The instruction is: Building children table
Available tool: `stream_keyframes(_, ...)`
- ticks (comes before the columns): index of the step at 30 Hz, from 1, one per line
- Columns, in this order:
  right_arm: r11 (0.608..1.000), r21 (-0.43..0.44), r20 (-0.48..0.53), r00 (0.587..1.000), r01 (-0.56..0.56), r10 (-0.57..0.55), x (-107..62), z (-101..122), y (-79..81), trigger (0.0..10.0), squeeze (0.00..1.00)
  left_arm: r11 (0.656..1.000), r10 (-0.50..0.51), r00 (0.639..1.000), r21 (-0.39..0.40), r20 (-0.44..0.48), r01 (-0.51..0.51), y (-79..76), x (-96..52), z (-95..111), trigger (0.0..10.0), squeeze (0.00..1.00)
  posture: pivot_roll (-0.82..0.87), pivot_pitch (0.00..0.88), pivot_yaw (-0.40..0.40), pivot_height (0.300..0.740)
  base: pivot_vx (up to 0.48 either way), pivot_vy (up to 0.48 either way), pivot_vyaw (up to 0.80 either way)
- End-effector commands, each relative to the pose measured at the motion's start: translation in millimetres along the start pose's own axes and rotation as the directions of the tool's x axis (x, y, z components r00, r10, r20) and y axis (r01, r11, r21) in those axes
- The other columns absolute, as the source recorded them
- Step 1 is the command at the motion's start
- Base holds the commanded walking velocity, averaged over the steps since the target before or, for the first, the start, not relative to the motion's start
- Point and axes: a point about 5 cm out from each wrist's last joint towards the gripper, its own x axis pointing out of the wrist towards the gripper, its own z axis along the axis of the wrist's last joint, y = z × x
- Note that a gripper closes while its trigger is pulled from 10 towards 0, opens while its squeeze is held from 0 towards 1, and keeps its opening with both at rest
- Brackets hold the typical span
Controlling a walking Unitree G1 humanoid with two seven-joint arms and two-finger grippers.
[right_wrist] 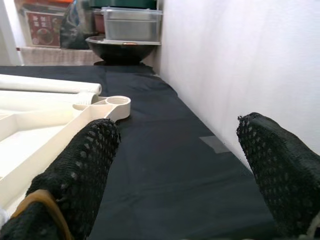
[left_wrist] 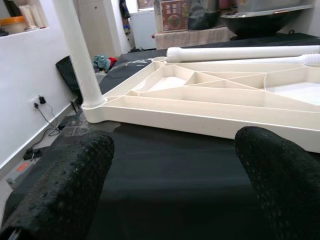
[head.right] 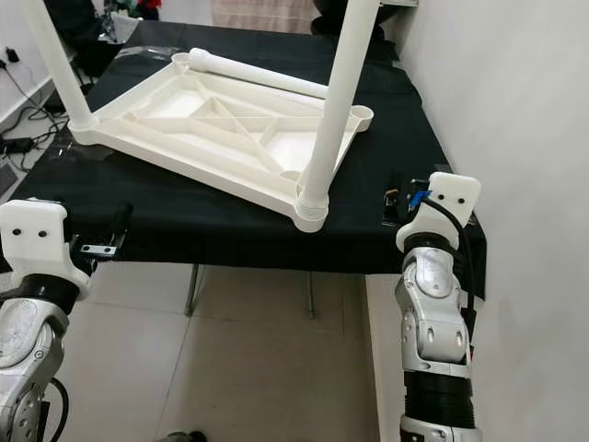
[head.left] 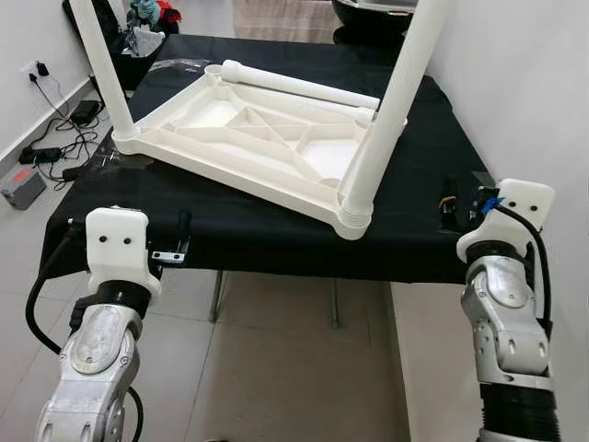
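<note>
currently, status by item:
tabletop: white plastic tabletop [head.left: 258,138] lies upside down on the black-covered work table [head.left: 230,230], ribbed underside facing up.
fitted legs: one leg [head.left: 391,101] stands upright in the near corner socket on the robot's right; a second leg [head.left: 101,69] stands in the corner socket on the robot's left.
loose leg: third leg [head.left: 304,85] lies flat along the far edge of the tabletop, long axis running left to right across the robot's front.
open socket: empty corner ring [right_wrist: 116,104] sits at the far right corner, just beside one end of the loose leg.
left gripper: left gripper [left_wrist: 170,175] is level with the near table edge, fingers spread apart, holding nothing.
right gripper: right gripper [right_wrist: 175,170] is at the near right table edge beside the wall, fingers spread apart, holding nothing.
key relation: loose leg lies ahead of both grippers, beyond the tabletop; the right arm appears nearer to the open socket.
judged next step: pick up the loose leg, turn it upright, seat it in the open socket.
risk: upright near leg stands between the right gripper and the loose leg.
</note>
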Motion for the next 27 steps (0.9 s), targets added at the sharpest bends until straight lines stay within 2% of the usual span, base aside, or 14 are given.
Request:
stream_keyframes(1,1.000,-0.010,0.011,1.000,0.021,-0.021,0.9,0.5,-4.3,10.0,0.00,1.000,-0.021,1.000,-0.008,-0.021,0.021,-4.2,-0.4,-2.9,10.0,0.00,0.10,0.176,-0.107,0.740,0.285,0.000,0.00)
stream_keyframes(12,1.000,0.003,-0.005,1.000,0.020,-0.020,-0.1,-4.8,-1.2,10.0,0.00,0.997,-0.032,0.999,-0.069,-0.044,0.029,-10.4,-2.0,-5.6,10.0,0.00,0.10,0.174,-0.106,0.740,0.327,0.000,0.00)
stream_keyframes(27,0.999,-0.001,-0.009,0.999,0.040,-0.040,2.1,-4.9,-5.4,10.0,0.00,0.998,-0.040,0.998,-0.058,-0.053,0.037,-11.4,-1.2,-8.0,10.0,0.00,0.09,0.175,-0.105,0.740,0.346,0.000,0.00)
